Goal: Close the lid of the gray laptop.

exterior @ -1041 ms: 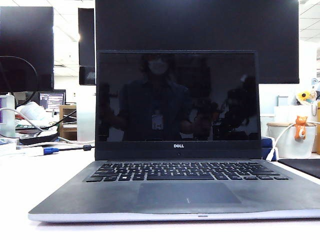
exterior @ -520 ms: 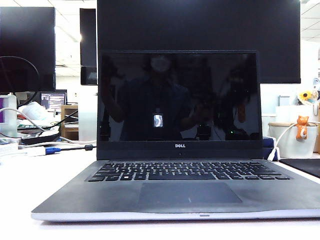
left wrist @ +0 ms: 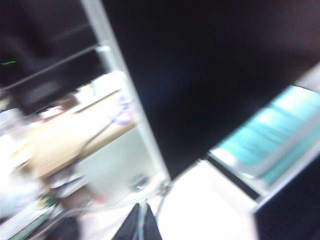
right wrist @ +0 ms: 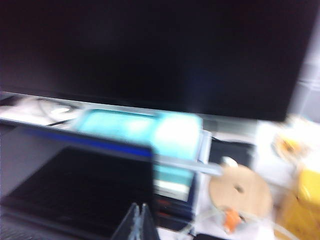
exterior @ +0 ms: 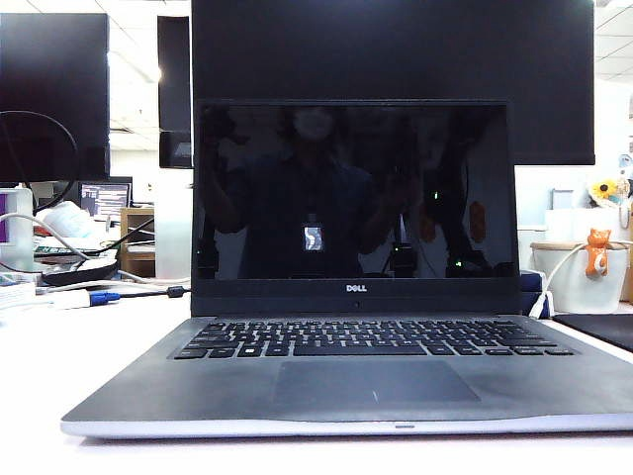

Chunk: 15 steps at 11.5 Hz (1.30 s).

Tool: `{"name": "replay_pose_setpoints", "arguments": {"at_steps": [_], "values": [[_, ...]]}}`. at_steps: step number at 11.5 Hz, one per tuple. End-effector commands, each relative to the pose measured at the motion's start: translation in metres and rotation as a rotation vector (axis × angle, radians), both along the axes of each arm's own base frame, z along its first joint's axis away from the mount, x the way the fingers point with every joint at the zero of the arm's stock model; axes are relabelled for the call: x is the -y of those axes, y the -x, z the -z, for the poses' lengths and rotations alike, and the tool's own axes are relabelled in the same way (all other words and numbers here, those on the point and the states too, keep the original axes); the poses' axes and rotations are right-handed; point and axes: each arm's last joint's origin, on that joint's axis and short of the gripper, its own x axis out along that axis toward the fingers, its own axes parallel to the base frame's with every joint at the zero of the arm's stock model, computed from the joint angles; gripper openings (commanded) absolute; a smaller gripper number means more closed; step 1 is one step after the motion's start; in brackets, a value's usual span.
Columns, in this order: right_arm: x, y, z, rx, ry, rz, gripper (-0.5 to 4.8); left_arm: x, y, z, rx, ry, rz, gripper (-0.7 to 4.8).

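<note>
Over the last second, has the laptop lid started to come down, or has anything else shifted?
No. The lid stands upright as before, and the gray laptop looks only a touch shifted in the exterior view. The reflections in the dark screen changed: dark shapes there have moved. Neither arm shows directly in that view. Both wrist views are blurred; the left gripper and right gripper look shut, holding nothing.

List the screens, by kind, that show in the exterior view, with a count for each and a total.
Laptop screen, open on the gray laptop: 1, the lid.
Large black monitors behind it: 3.
Small lit monitor far back at left: 1.
Total: 5.
</note>
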Motion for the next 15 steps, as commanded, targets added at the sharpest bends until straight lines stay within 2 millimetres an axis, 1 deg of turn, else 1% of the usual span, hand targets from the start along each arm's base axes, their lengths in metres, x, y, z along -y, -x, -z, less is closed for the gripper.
{"name": "replay_pose_setpoints", "arguments": {"at_steps": [1,2,3,4,5,7,9,10,11,13,15], "values": [[-0.005,-0.01,-0.037,-0.117,0.013,-0.135,-0.01,0.007,-0.018,-0.007,-0.1,0.005,0.082,-0.05],[-0.006,-0.016,-0.045,-0.128,0.013,-0.175,-0.01,0.008,-0.029,-0.007,-0.142,0.005,0.087,-0.05],[-0.008,-0.023,-0.05,-0.147,0.001,-0.219,-0.01,0.014,-0.039,-0.005,-0.198,0.006,0.115,-0.05],[-0.01,-0.029,-0.05,-0.179,-0.011,-0.254,-0.01,0.022,-0.046,-0.003,-0.251,0.003,0.136,-0.05],[-0.011,-0.036,-0.046,-0.213,-0.011,-0.255,-0.01,0.029,-0.052,-0.001,-0.303,-0.002,0.147,-0.05],[-0.013,-0.05,-0.034,-0.308,-0.027,-0.293,-0.01,0.056,-0.06,0.006,-0.334,-0.061,0.085,-0.05],[-0.016,-0.059,-0.027,-0.353,-0.052,-0.345,-0.01,0.082,-0.063,0.015,-0.345,-0.114,0.079,-0.05],[-0.016,-0.06,-0.027,-0.351,-0.053,-0.349,-0.01,0.093,-0.067,0.021,-0.356,-0.133,0.043,-0.05],[-0.016,-0.06,-0.027,-0.343,-0.05,-0.351,-0.01,0.101,-0.07,0.027,-0.371,-0.156,-0.022,-0.05],[-0.016,-0.06,-0.027,-0.342,-0.047,-0.352,-0.01,0.109,-0.074,0.037,-0.425,-0.159,-0.039,-0.05],[-0.016,-0.06,-0.027,-0.341,-0.049,-0.359,-0.01,0.115,-0.075,0.042,-0.449,-0.172,-0.076,-0.05]]}}
